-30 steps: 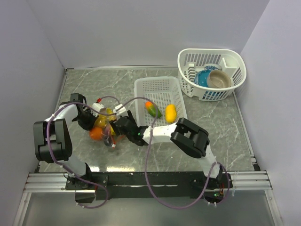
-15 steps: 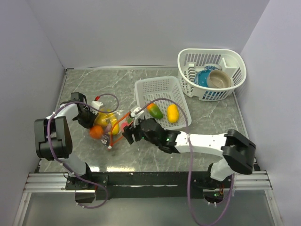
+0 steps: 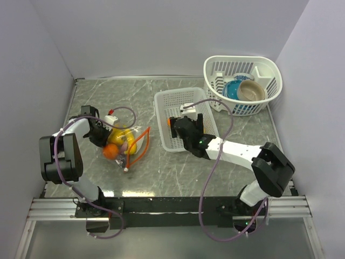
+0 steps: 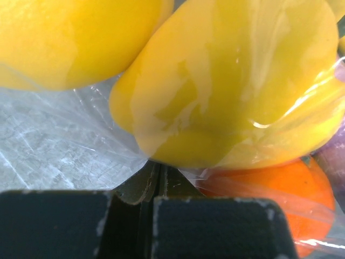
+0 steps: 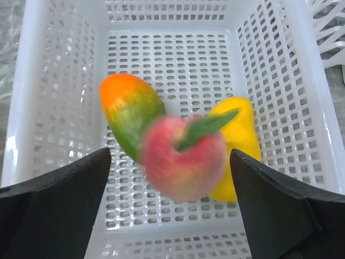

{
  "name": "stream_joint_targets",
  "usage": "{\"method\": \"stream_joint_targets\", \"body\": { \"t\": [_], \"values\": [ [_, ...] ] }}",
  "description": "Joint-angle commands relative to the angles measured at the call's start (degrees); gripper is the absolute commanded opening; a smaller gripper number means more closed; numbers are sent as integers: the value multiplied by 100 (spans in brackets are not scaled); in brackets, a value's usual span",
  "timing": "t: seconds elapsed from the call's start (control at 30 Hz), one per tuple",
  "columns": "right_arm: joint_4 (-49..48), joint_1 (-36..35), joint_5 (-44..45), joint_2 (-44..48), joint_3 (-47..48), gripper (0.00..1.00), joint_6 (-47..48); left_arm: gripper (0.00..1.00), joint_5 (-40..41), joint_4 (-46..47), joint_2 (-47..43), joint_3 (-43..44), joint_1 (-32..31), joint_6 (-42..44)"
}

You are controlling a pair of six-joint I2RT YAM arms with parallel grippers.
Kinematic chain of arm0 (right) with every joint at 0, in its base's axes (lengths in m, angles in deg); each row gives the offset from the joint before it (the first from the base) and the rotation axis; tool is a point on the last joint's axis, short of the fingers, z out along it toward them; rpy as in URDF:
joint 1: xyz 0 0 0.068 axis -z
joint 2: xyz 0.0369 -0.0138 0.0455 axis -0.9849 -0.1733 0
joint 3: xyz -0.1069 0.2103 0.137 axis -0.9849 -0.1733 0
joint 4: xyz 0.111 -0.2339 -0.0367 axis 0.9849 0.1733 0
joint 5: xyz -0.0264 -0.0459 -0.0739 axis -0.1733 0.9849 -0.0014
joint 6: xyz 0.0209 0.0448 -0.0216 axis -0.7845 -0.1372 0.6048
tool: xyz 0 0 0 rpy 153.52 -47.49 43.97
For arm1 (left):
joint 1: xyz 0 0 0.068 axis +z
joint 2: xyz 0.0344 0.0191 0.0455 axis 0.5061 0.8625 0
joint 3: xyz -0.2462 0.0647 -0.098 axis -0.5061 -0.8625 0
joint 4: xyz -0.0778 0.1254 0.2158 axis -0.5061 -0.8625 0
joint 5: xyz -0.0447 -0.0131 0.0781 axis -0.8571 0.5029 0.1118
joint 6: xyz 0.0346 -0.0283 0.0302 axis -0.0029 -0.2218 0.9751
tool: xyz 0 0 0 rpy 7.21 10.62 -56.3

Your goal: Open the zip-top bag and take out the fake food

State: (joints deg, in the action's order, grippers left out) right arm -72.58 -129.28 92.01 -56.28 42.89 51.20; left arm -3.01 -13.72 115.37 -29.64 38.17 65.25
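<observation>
The zip-top bag (image 3: 125,141) lies at the table's left, its orange-red zip strip (image 3: 143,141) gaping to the right. Yellow (image 3: 121,135) and orange (image 3: 110,152) fake food sit inside. My left gripper (image 3: 102,135) is shut on the bag's plastic (image 4: 64,124), with yellow (image 4: 226,81), orange (image 4: 269,183) and purple (image 4: 334,162) pieces right in front of it. My right gripper (image 3: 180,125) hangs open over the white slotted basket (image 3: 172,100). A blurred pink-red fruit (image 5: 183,159) is between its fingers, touching neither. A green-orange fruit (image 5: 126,110) and a yellow one (image 5: 240,135) lie in the basket (image 5: 27,81).
A round white rack (image 3: 242,86) holding a blue bowl and a tan bowl stands at the back right. Grey walls close in the table on the left, back and right. Cables loop over both arms.
My right gripper has moved from the bag's mouth to over the slotted basket with the pink-red fruit and opened. The left gripper has kept its hold on the bag.
</observation>
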Motion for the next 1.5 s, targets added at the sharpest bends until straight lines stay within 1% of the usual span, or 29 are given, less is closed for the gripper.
{"method": "stream_joint_targets", "body": {
  "t": [0.0,0.03,0.07,0.1,0.13,0.17,0.2,0.23,0.27,0.3,0.33,0.37,0.47,0.57,0.6,0.67,0.7,0.77,0.8,0.87,0.9,0.97,1.0,1.03,1.07,1.13,1.17,1.3,1.47],
  "values": [
    [-292,-355,156,519,35,100,398,1,-178,-52,-138,257,-4,-125],
    [-328,-661,112,519,79,100,592,1,-186,-52,-121,266,-4,-125],
    [-346,-812,173,485,123,100,734,1,-169,-34,-121,266,-4,-125],
    [-155,-927,200,345,323,100,822,1,-152,-34,-112,275,-4,-125],
    [-92,-1119,122,283,404,97,832,1,-169,-34,-95,283,-21,-125],
    [-65,-1200,-219,239,448,93,814,1,-169,-43,-77,283,-12,-134],
    [-248,-1322,-440,203,396,77,858,1,-160,-26,-77,275,-12,-134],
    [-415,-1515,-624,177,343,67,901,1,-169,-8,-77,266,-21,-134],
    [-512,-1621,-853,37,308,54,911,1,-169,1,-68,257,-21,-134],
    [-600,-1692,-951,-60,351,29,885,1,-134,18,-59,240,-21,-134],
    [-549,-1728,-1047,-191,439,20,832,1,-134,27,-42,231,-21,-134],
    [-488,-1780,-1240,-332,544,16,684,1,-116,36,-33,231,-12,-125],
    [-487,-1798,-1513,-859,887,16,568,1,-72,54,-7,222,-12,-117],
    [-566,-1798,-1838,-1438,1369,20,498,1,-72,80,2,213,-12,-117],
    [-531,-1798,-1952,-1562,1493,22,489,1,-64,89,-6,196,-21,-117],
    [-496,-1789,-1980,-1904,1870,26,454,1,-64,115,2,169,-21,-108],
    [-444,-1781,-2032,-2019,1994,31,445,1,-72,115,11,160,-21,-108],
    [-391,-1781,-2155,-2300,2327,36,419,1,-63,133,11,143,-21,-99],
    [-373,-1763,-2225,-2389,2434,42,410,1,-64,133,11,143,-21,-82],
    [-242,-1745,-2383,-2643,2766,50,322,1,-46,159,20,125,-12,-81],
    [-180,-1719,-2454,-2732,2882,58,296,1,-46,159,29,117,-12,-81],
    [-83,-1701,-2655,-2942,3145,62,269,1,-46,177,37,117,-21,-73],
    [-22,-1701,-2700,-3022,3251,69,269,1,-37,177,46,116,-12,-73],
    [66,-1701,-2744,-3110,3374,71,278,1,-46,177,38,116,-21,-73],
    [197,-1701,-2779,-3267,3540,77,304,1,-46,177,46,116,-12,-73],
    [286,-1701,-2753,-3417,3673,84,304,1,-55,177,55,134,-12,-73],
    [400,-1701,-2727,-3566,3804,85,322,1,-63,177,46,134,-21,-73],
    [804,-1701,-2455,-3954,4157,85,278,1,-81,151,46,143,-12,-81],
    [963,-1701,-2209,-4112,4062,82,208,1,-72,115,29,160,-21,-55]
  ]
}}
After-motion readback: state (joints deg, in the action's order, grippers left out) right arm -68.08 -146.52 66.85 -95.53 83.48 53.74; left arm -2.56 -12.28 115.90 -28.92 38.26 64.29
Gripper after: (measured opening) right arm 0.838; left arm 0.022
